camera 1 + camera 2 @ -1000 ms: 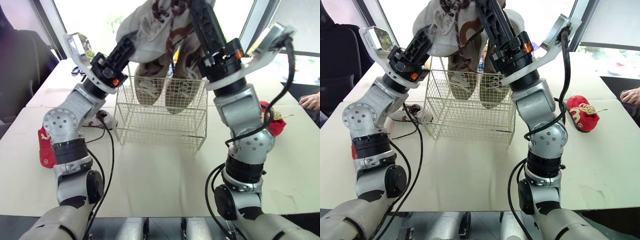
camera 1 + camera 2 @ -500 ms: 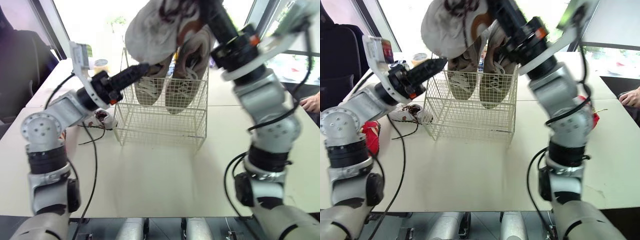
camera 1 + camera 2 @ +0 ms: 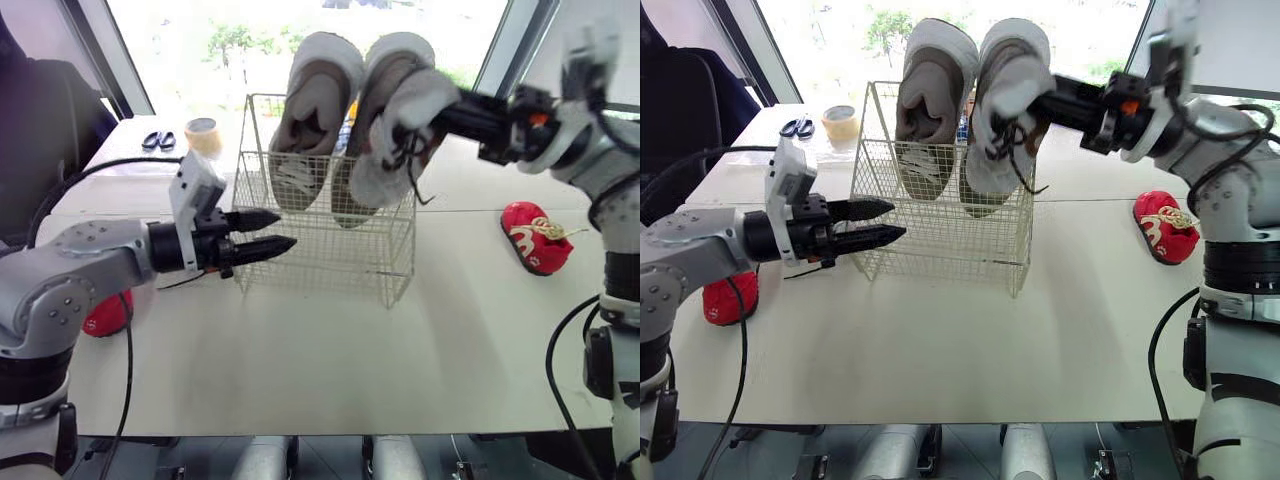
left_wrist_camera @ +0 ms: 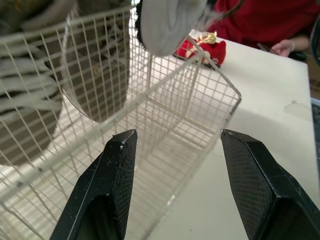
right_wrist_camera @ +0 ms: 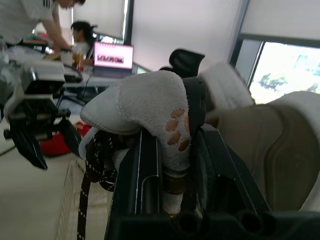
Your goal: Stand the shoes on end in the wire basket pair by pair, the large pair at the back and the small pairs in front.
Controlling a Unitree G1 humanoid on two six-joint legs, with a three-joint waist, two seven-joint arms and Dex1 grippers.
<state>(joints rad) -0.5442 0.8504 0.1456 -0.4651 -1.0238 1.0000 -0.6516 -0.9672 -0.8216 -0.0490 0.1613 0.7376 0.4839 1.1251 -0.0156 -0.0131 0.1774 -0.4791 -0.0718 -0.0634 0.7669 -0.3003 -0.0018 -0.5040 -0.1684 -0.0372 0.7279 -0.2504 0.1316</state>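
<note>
While the right claw (image 3: 447, 108) is clamped on a small white-grey shoe (image 3: 400, 140), the left claw (image 3: 285, 228) is empty, its two black fingers (image 4: 112, 170) spread apart. The small shoe hangs from the right claw toe-down, with dark laces dangling and a brown paw print on its side. Its lower end is at the top rim of the wire basket (image 3: 330, 255); whether it dips inside cannot be told. Directly beyond the held shoe, the large pair of shoes (image 3: 312, 110) stands on end in the back of the basket, soles toward the window and side by side, rising above the rim.

The left claw is level with the basket's lower half, just off its near corner, fingertips aimed at the wire but apart from it. On the desk (image 3: 330, 350), one red shoe (image 3: 535, 235) lies below and outboard of the right claw. A second red shoe (image 3: 725, 298) lies behind the left claw, by that arm. Scissors (image 3: 158, 140) and a tape roll (image 3: 203, 135) sit on the desk well beyond the left claw.
</note>
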